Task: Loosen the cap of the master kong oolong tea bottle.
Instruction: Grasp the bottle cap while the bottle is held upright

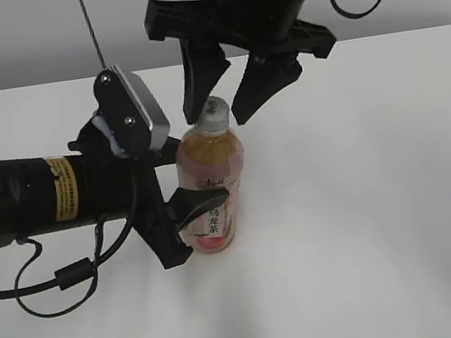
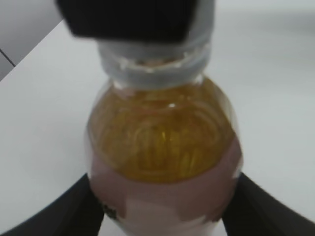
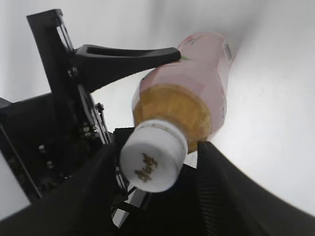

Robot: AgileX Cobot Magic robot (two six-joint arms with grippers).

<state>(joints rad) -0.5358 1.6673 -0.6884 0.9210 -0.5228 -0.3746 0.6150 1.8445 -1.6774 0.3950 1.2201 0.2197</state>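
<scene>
The master kong oolong tea bottle (image 1: 212,167) stands upright on the white table, with amber tea and a pink label. Its white cap (image 1: 214,112) is on the neck. My left gripper (image 1: 192,174) comes from the left and is shut on the bottle's body at the label. The left wrist view shows the bottle (image 2: 162,142) between the left gripper's fingers (image 2: 165,216). My right gripper (image 1: 219,118) hangs from above, open, one finger on each side of the cap. In the right wrist view the cap (image 3: 152,156) with its dark logo lies between the right gripper's fingers (image 3: 155,196), with a gap at the right finger.
The white table (image 1: 367,198) has nothing else on it in view. The left arm and its cable (image 1: 55,282) lie across the left side. A grey wall runs behind the table's far edge.
</scene>
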